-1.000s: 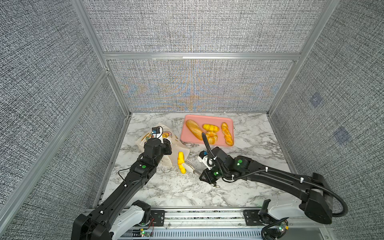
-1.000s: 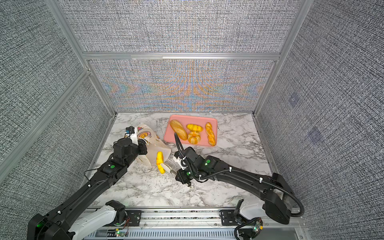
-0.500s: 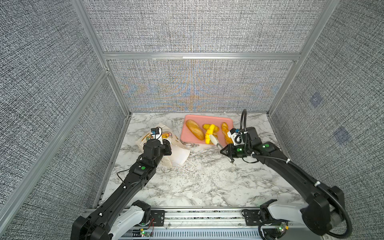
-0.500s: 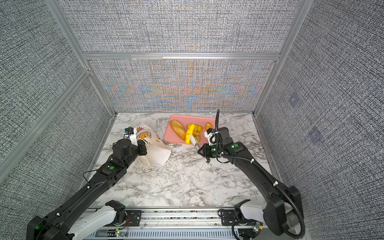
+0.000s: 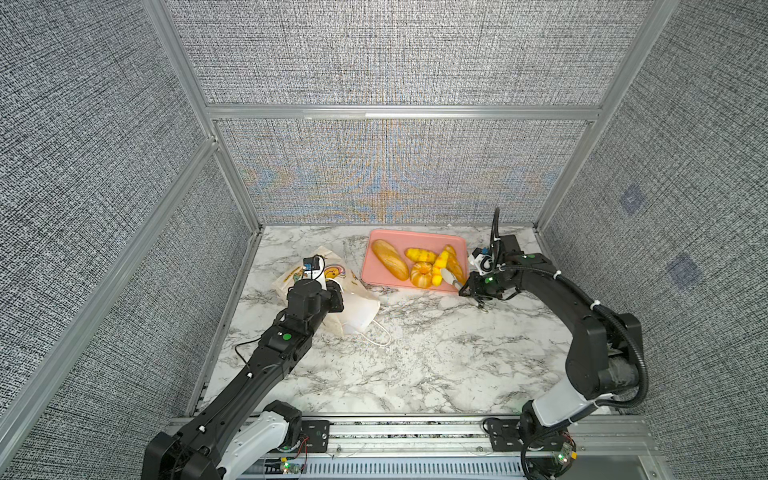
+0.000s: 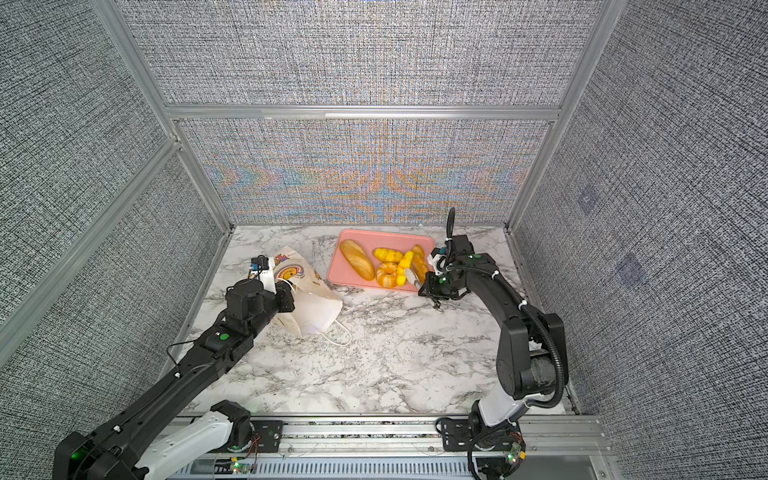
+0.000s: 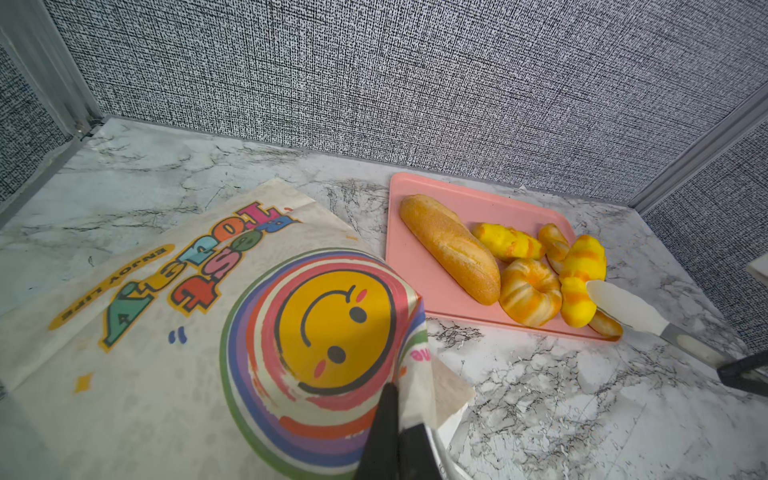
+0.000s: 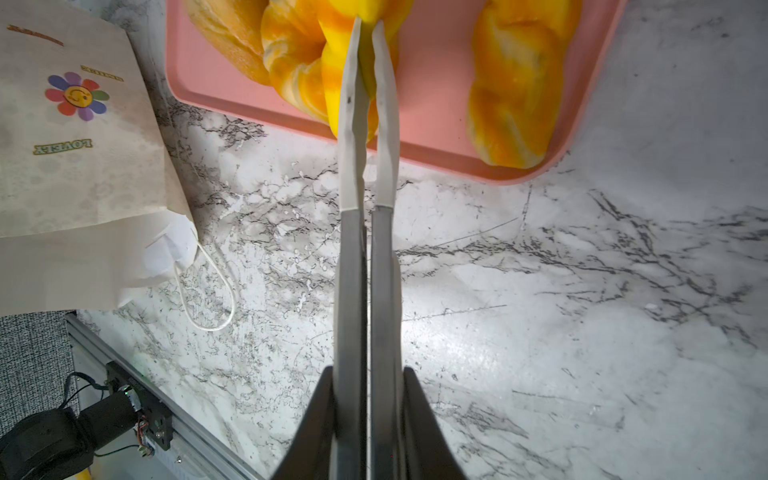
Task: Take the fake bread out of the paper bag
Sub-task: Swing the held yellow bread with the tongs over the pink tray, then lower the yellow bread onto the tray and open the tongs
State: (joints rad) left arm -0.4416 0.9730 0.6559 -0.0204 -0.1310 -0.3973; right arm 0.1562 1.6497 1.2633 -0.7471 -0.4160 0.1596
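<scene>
Left claw (image 7: 395, 399) clenched on a fold of the paper bag (image 5: 361, 309) lying on the worktop (image 5: 415, 353), right claw (image 8: 366, 29) holding tongs that pinch a yellow croissant (image 7: 582, 266) at the pink tray (image 5: 415, 239), beside a long loaf (image 5: 389, 259), ring cake (image 5: 420, 275)

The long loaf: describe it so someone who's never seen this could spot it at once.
Find the pink tray at the back of the marble table. The long loaf lies at the tray's end nearest the paper bag. It is golden brown and the longest piece, unlike the yellow-striped pastries beside it.
</scene>
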